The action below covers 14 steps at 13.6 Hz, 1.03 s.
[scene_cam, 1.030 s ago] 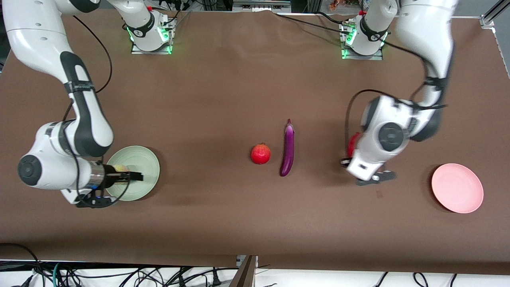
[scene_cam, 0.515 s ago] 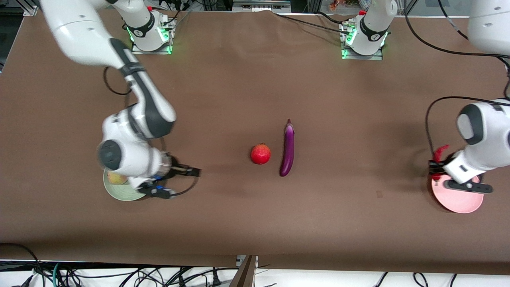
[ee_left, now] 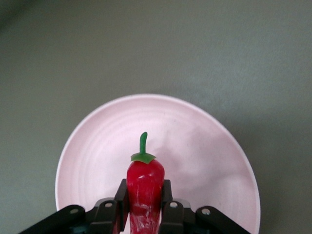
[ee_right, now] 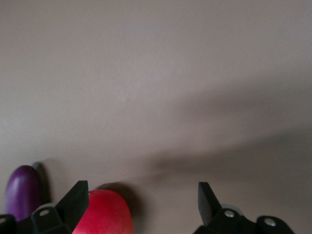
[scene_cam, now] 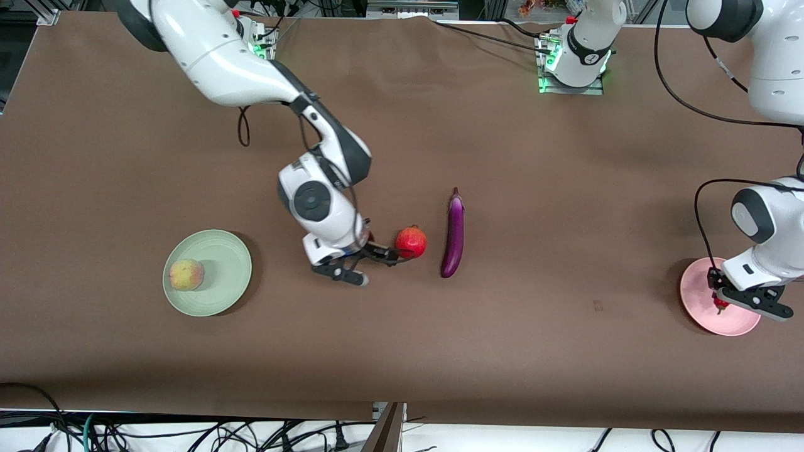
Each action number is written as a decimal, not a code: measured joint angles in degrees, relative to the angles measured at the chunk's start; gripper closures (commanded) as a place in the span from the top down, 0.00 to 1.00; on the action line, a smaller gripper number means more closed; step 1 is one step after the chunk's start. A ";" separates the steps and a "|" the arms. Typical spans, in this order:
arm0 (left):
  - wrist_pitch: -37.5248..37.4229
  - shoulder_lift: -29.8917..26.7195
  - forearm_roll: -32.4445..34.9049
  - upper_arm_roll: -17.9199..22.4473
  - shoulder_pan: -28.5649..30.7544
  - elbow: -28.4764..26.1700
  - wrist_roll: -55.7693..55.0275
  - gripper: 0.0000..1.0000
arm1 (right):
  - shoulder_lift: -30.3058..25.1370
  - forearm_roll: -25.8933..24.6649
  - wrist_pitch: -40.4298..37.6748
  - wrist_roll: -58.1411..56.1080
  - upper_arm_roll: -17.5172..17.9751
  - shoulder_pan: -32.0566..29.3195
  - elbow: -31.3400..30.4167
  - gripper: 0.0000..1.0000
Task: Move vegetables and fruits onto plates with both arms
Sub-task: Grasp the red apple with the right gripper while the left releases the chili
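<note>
Chili (ee_left: 145,187) hangs stem-forward over the pink plate (scene_cam: 697,311), clenched in the left gripper (ee_left: 145,207), which a second ago was still well short of that plate toward the pomegranate; the carry looks finished and only the release is left. Taking the pomegranate (scene_cam: 411,242) as the landmark at mid-table, the pink plate lies nearer the front camera than it and out at the left arm's end of the table. The green plate (scene_cam: 229,276) also sits slightly nearer the camera than the pomegranate, toward the right arm's end, and now holds the peach (scene_cam: 186,275) alone, since the right gripper (scene_cam: 377,254) has let it go there and swung away. That gripper is now low just beside the pomegranate on the green-plate side, fingers spread wide and empty, with the fruit showing at one fingertip in the right wrist view but not yet between the two. The eggplant (scene_cam: 453,233) lies just beside the pomegranate on its other side, untouched, its stem end pointing farther from the camera. So one fruit is delivered, one vegetable is about to be, and two items remain.
</note>
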 measured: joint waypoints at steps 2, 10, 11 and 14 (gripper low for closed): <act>-0.30 0.47 0.39 -0.32 -0.91 1.39 0.10 0.79 | 0.71 -0.11 2.30 3.56 -2.94 4.60 0.01 0.99; -4.20 0.96 0.47 -0.93 -0.73 3.02 0.44 1.00 | 1.59 -0.11 5.24 6.41 -3.68 8.85 0.33 0.99; -7.30 0.27 0.45 -1.91 -0.73 3.55 0.19 1.00 | 1.93 -0.11 5.56 6.42 -3.68 9.20 0.31 0.99; -18.51 -3.76 0.43 -6.35 -0.89 4.35 -5.11 1.00 | 3.37 -0.37 6.72 6.44 -3.76 10.19 0.26 0.28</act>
